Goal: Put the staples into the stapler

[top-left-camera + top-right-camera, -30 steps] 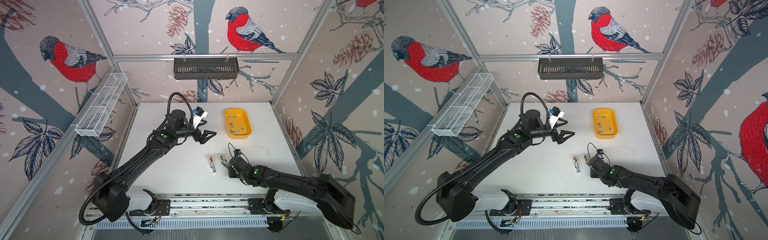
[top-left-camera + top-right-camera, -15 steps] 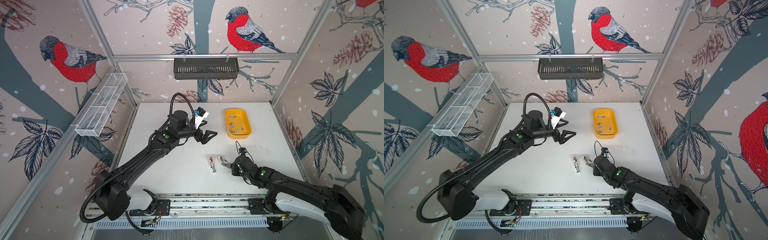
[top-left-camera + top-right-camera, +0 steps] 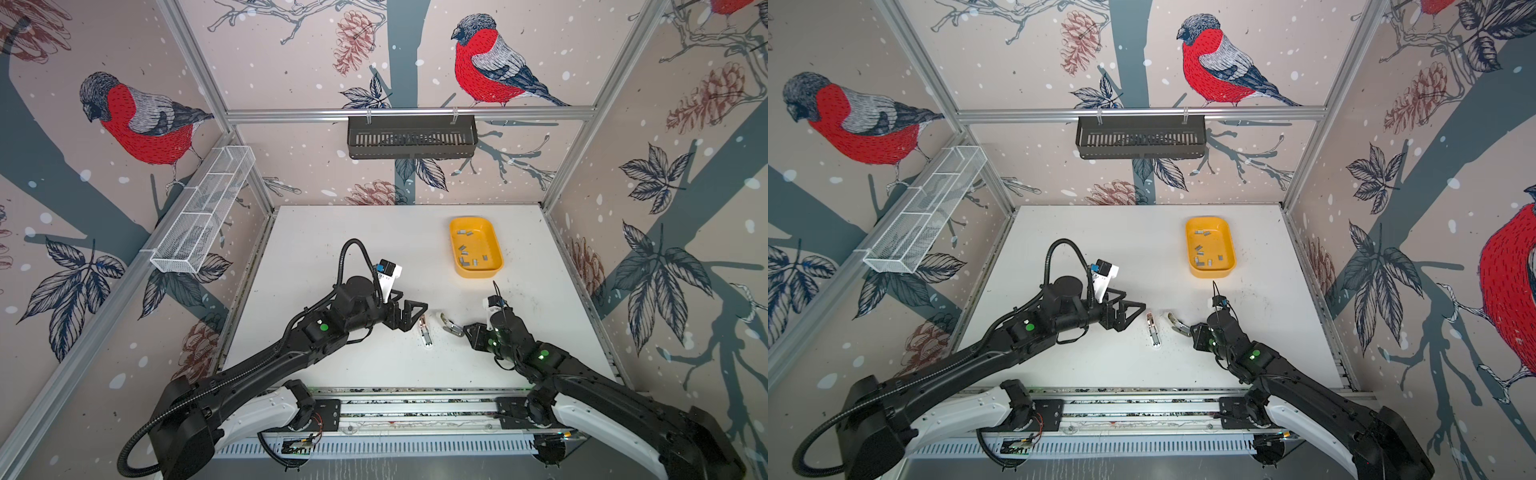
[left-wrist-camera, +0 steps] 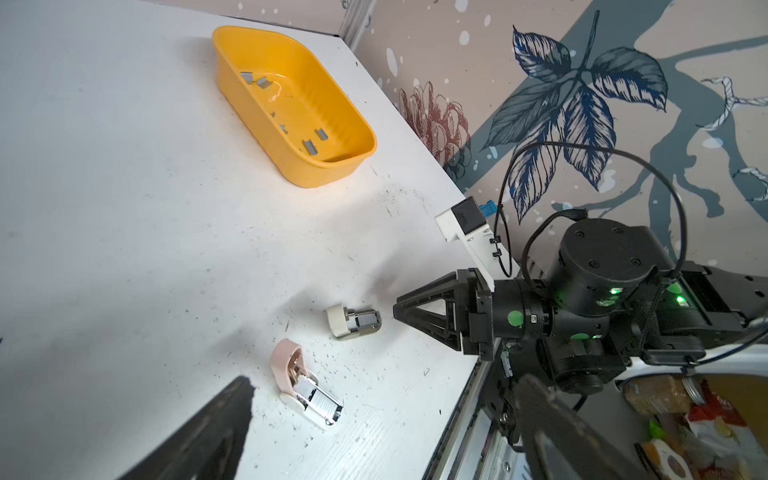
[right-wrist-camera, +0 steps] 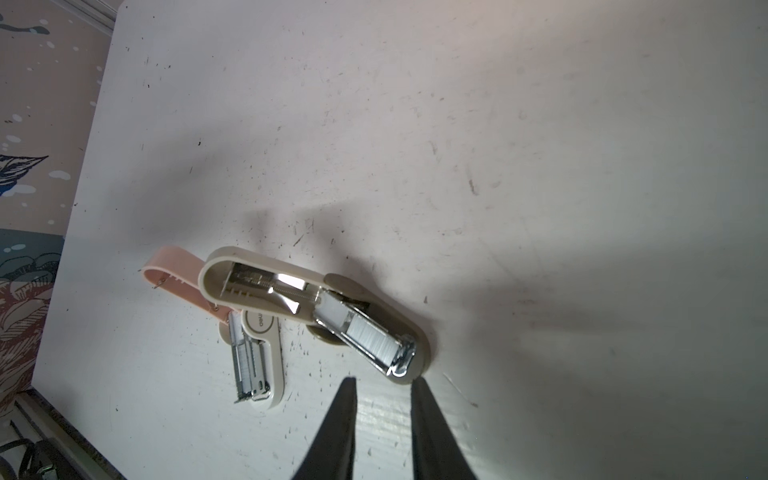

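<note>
Staples [image 3: 463,249] loose in yellow tray [image 3: 478,272], pink stapler [image 3: 424,331] + beige stapler [image 5: 316,316] lie open btwn both grippers; L gripper [image 3: 413,316] just dropped in beside pink one, wide open & empty, R gripper [image 5: 383,384] narrow gap, empty, tips just short of beige one, so prob bracing next, strip pick still to do.

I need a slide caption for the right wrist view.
Opened beige stapler and pink stapler lying before the right gripper.

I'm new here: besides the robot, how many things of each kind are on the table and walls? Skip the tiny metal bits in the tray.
Staplers: 2
Yellow tray: 1
Wall baskets: 2
Total: 5
</note>
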You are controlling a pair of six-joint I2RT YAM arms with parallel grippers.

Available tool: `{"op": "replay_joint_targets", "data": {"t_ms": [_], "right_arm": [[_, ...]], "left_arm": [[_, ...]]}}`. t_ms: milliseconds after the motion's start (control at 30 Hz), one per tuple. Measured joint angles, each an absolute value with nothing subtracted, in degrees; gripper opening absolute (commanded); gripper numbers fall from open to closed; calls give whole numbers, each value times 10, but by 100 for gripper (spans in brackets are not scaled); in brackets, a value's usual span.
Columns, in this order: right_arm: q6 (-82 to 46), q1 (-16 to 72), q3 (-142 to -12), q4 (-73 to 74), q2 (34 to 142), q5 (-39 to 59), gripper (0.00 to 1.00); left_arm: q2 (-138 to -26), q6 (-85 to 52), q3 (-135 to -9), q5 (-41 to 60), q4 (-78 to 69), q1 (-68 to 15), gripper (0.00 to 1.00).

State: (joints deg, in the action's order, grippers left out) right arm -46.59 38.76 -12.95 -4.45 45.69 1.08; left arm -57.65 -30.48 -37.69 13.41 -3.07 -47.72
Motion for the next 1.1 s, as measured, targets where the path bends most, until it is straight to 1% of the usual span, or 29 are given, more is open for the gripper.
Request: {"op": "replay_joint_targets", "data": {"t_ms": [100,400,567,800,1100], "right_arm": [[-459,366,-120,-28,471,34,21],[-434,345,-111,9,504,89,19],[-431,340,-108,27,516,100,18],[-431,337,-101,53,535,105,14],[-430,330,-93,62,535,104,13]], "left_arm": [[-575,-347,-356,116,-42,-485,98],[-667,-407,-381,101,-63,-527,97],[-712,-416,-416,90,-67,-538,97],[-747,-420,-437,86,-74,-555,96],[-815,-447,-472,88,-67,-568,94]]}}
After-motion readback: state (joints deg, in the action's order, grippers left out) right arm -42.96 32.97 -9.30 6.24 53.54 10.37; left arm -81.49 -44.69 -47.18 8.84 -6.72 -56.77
